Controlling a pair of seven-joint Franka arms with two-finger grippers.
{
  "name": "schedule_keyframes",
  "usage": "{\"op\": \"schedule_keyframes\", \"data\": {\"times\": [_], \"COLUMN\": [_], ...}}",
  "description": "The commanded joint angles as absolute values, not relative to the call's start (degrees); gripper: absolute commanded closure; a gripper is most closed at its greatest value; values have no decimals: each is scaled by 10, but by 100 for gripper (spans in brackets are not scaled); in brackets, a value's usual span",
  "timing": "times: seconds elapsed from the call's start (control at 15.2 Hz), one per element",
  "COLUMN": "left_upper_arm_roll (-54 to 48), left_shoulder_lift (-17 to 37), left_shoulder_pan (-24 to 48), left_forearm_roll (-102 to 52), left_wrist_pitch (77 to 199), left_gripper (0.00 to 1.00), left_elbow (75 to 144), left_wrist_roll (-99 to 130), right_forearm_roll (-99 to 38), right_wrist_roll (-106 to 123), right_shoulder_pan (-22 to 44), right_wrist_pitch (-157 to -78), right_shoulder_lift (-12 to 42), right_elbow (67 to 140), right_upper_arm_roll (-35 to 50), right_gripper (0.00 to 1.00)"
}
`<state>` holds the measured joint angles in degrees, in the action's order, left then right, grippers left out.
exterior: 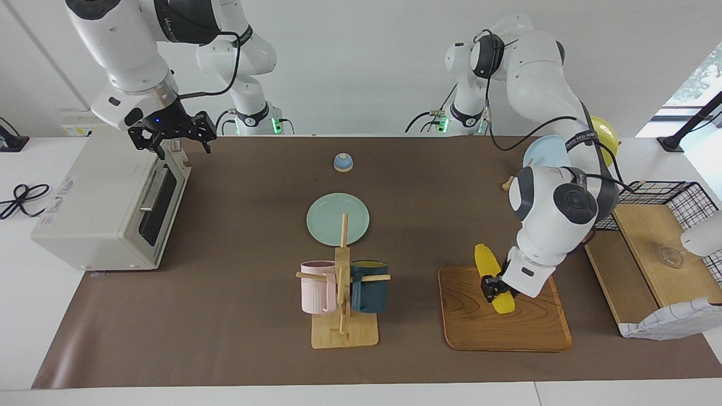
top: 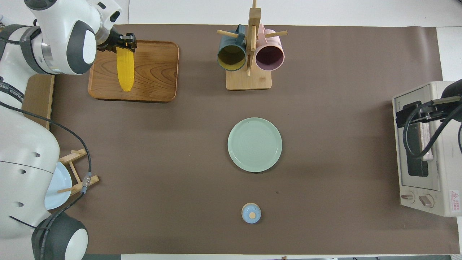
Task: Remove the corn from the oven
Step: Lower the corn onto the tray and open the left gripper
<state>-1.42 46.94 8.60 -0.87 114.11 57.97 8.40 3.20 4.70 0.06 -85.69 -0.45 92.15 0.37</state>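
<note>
The corn (exterior: 489,264) is a yellow cob low over the wooden tray (exterior: 507,330) at the left arm's end of the table. I cannot tell whether it touches the tray. My left gripper (exterior: 492,286) is shut on the corn near one end. In the overhead view the corn (top: 125,70) lies crosswise over the tray (top: 155,72) with the left gripper (top: 124,42) at its farther end. The off-white oven (exterior: 96,208) stands at the right arm's end with its dark glass door shut. My right gripper (exterior: 172,135) hovers over the oven's top edge (top: 433,151).
A mint green plate (exterior: 337,219) lies mid-table. A wooden mug rack (exterior: 342,293) holds a pink and a dark blue mug. A small blue bell (exterior: 343,162) sits nearer the robots. A plate rack (exterior: 544,152), wire basket (exterior: 665,197) and wooden shelf (exterior: 648,254) stand beside the left arm.
</note>
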Motion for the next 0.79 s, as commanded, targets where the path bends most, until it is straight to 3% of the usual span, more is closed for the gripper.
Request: {"op": "schedule_keyframes", "data": {"times": [0.0, 0.66, 0.72], "left_upper_arm_roll": [-19, -18, -18], "left_shoulder_lift": [493, 502, 501], "left_shoulder_pan": [84, 93, 92], "left_forearm_roll": [-8, -5, -5], "left_wrist_pitch": [1165, 1219, 1216], "left_gripper": [100, 100, 50], "left_elbow": [573, 620, 621], "left_wrist_roll": [71, 54, 44], "right_forearm_roll": [16, 15, 15], "right_wrist_roll": [33, 33, 33], "right_shoulder_pan": [-9, -9, -9], "right_wrist_pitch": [-852, -849, -849], "right_shoulder_lift": [-6, -8, -8], "right_elbow": [915, 918, 918], "right_upper_arm_roll": [7, 8, 8], "right_gripper": [0, 0, 0]}}
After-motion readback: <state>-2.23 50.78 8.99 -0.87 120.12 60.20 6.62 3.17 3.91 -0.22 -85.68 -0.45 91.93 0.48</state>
